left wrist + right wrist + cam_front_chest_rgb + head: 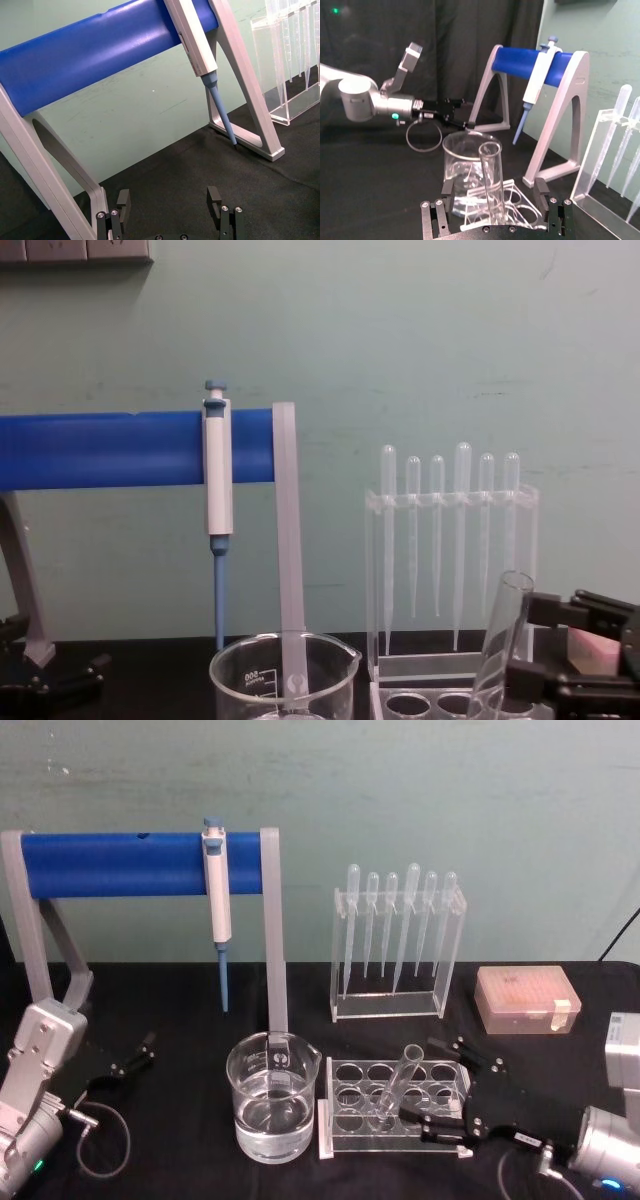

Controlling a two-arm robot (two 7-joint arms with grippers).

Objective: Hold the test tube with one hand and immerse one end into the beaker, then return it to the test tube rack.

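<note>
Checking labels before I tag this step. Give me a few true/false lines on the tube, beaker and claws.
1. The test tube leans in the rack. True.
2. The right claw is shut on the test tube. False: it is open, straddling the tube without touching it.
3. The beaker is dry. False: it holds clear liquid.
4. The left claw is open, well left of the beaker. True.
5. The beaker stands to the rack's right. False: it stands just left of the rack.
</note>
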